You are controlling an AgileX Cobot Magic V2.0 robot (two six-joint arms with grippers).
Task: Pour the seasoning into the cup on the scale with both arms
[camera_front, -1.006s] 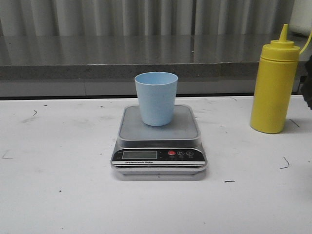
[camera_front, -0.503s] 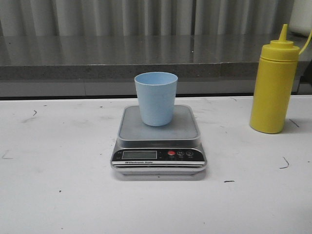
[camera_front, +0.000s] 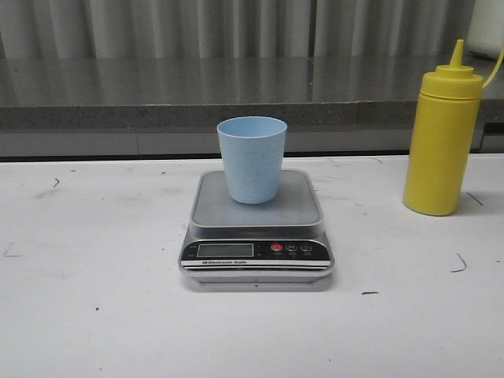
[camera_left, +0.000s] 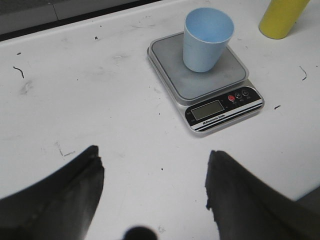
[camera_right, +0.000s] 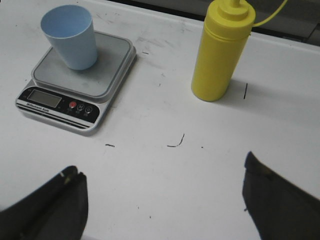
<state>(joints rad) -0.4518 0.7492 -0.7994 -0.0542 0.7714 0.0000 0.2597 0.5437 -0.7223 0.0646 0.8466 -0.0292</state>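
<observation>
The pale blue cup (camera_front: 252, 159) stands upright on the steel platform of the silver scale (camera_front: 257, 228) at the table's middle. The yellow seasoning bottle (camera_front: 442, 134) stands upright on the table to the right of the scale, its cone nozzle up. Neither arm shows in the front view. In the left wrist view the left gripper (camera_left: 152, 170) is open over bare table, well short of the scale (camera_left: 207, 92) and cup (camera_left: 206, 39). In the right wrist view the right gripper (camera_right: 162, 180) is open and empty, apart from the seasoning bottle (camera_right: 222, 50) and the scale (camera_right: 80, 82).
A grey stone ledge (camera_front: 236, 98) and a corrugated wall run along the back of the white table (camera_front: 94, 315). The tabletop carries small dark scuff marks (camera_front: 459, 264). A thin yellow tether (camera_front: 494, 69) curves off the bottle's cap.
A dark shape at the right edge beside the seasoning bottle, seen a second ago, has withdrawn out of the front view. Cup, scale and bottle have not moved.
</observation>
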